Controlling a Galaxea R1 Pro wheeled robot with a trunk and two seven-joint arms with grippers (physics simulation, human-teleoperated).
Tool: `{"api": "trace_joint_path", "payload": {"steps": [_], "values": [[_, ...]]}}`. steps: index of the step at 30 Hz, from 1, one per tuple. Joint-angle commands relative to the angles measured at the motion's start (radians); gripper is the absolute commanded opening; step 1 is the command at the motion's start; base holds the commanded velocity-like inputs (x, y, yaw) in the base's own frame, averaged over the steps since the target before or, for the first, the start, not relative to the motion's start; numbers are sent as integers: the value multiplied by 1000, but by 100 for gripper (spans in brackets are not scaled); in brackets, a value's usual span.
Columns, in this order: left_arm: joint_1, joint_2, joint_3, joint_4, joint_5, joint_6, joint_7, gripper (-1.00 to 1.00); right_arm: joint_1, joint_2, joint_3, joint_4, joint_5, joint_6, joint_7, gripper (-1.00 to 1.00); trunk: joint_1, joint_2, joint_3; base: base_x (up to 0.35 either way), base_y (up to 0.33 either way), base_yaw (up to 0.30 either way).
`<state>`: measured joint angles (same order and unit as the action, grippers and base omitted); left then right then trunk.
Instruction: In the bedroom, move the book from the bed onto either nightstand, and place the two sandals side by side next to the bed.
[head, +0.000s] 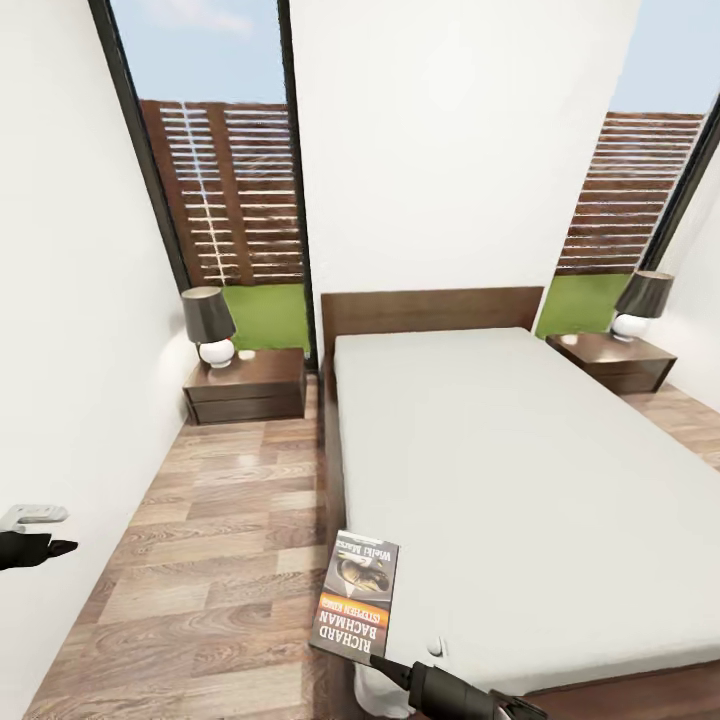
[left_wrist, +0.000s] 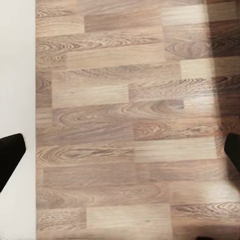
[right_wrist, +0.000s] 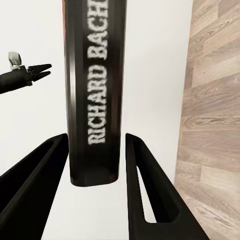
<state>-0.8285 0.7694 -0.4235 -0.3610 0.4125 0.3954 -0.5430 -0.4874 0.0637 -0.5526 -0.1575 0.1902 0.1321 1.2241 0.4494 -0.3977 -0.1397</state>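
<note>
Two grippers frame the scene. Left gripper (head: 60, 548), beside the white wall over the plank floor (head: 210, 560): fingers (left_wrist: 11, 155) spread wide apart. Left nightstand (head: 247, 385) with lamp (head: 208, 325). Book (head: 357, 592), held upright at the bed's (head: 520, 480) near left corner, clamped at its spine between the right gripper's (right_wrist: 95, 170) fingers. Right nightstand (head: 612, 362) beyond.

A dark-shaded lamp (head: 208, 325) stands at each far corner of the room, the other (head: 640, 303) opposite; slatted fence (head: 232, 190) and grass (head: 264, 314) show through the windows.
</note>
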Motion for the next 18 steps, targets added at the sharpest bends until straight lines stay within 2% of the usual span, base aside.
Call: {"api": "trace_joint_path", "payload": {"steps": [1, 13, 16, 18], "values": [[-1, 1, -4, -1, 9, 8, 0, 100, 0, 1, -9, -2, 8, 11, 5, -100, 1, -2, -3, 0, 11, 206], [-1, -1, -5, -43, 8, 21, -2, 100, 0, 1, -9, -1, 9, 11, 5, -100, 1, -2, -3, 0, 3, 241], [-1, -24, -5, -56, 6, 24, -2, 100, 0, 1, -9, -1, 9, 11, 5, -100, 1, -2, 0, 0, 0, 246], [-1, -52, -5, -57, 5, 26, 0, 100, 0, 1, -9, -1, 9, 11, 5, -100, 1, -2, 1, 0, 0, 245]]}}
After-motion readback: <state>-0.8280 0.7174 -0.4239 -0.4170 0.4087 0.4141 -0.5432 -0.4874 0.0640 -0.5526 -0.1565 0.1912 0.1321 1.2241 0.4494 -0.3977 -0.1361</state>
